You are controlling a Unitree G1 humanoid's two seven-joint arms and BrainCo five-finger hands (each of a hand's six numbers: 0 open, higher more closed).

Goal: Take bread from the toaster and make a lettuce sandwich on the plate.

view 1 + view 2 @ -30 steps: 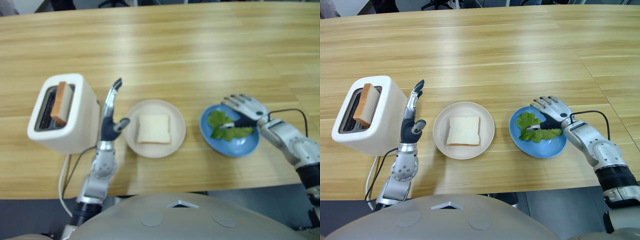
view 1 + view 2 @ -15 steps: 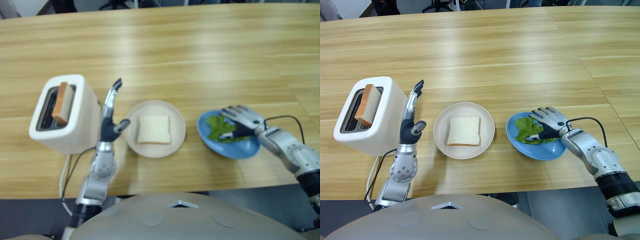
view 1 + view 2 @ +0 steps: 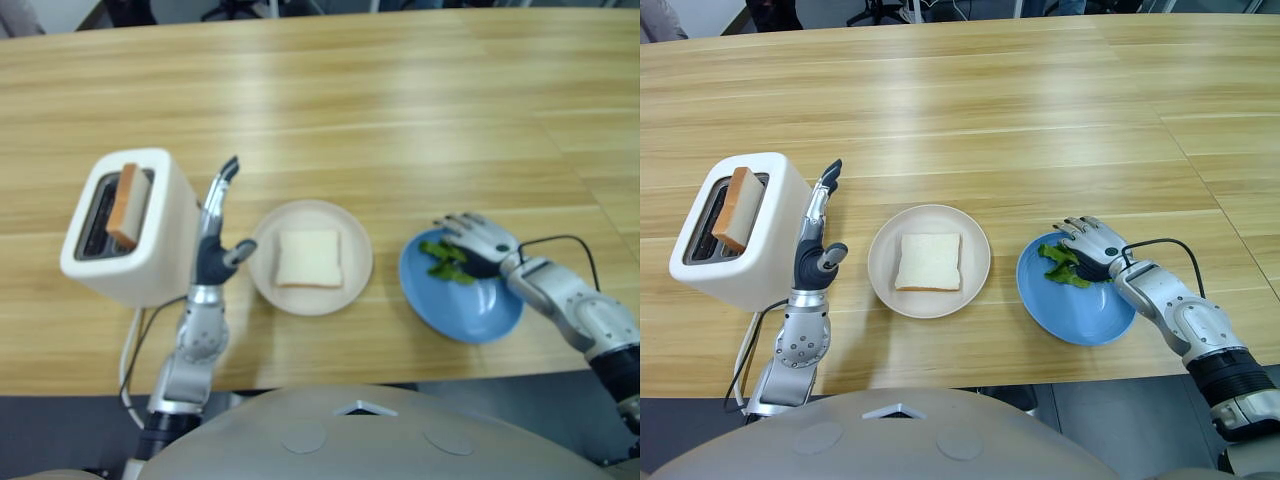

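A white toaster [image 3: 738, 231] stands at the left with one slice of bread [image 3: 741, 207] sticking out of its slot. Another slice [image 3: 928, 262] lies flat on the cream plate [image 3: 887, 290] in the middle. My left hand [image 3: 817, 235] stands upright and open between toaster and plate, holding nothing. At the right, green lettuce [image 3: 1060, 267] lies bunched in the blue dish [image 3: 1080, 320]. My right hand [image 3: 1092, 250] rests over the dish's far edge, fingers nearly straight.
The toaster's cable [image 3: 752, 352] runs off the near table edge at the left. A thin black cable [image 3: 1170, 245] loops by my right wrist. The wide wooden table [image 3: 970, 110] stretches away beyond the dishes.
My right hand has slid left and moved down over the lettuce, gathering it into a smaller bunch at the dish's far side. The left hand has stayed put.
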